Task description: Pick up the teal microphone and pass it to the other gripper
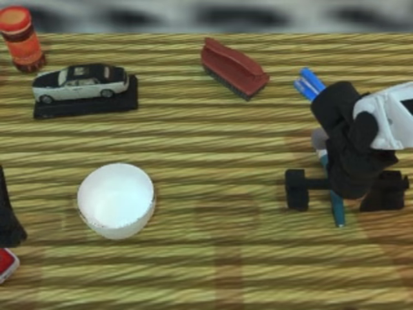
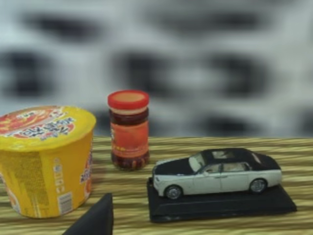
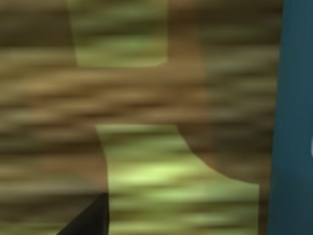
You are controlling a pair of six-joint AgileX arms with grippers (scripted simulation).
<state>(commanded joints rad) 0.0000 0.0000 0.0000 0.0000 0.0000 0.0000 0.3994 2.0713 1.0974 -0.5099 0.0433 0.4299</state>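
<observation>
The teal microphone (image 1: 337,208) lies on the table at the right, its slim handle pointing toward the front edge and its pale head (image 1: 319,138) toward the back. My right gripper (image 1: 349,183) hangs right over the middle of it and hides that part. In the right wrist view the teal handle (image 3: 295,117) runs along one edge, apart from the one black fingertip (image 3: 93,218) that shows; nothing is held. My left gripper (image 1: 8,223) is parked at the table's left edge, one fingertip (image 2: 98,218) in its wrist view.
My right gripper hangs open across the microphone. A bright blue stapler-like object (image 1: 310,84) sits behind it. Farther left are a red brush (image 1: 233,68), a white bowl (image 1: 116,200), a toy car (image 1: 80,82) on a black base, a red jar (image 1: 21,37) and a yellow noodle cup (image 2: 46,161).
</observation>
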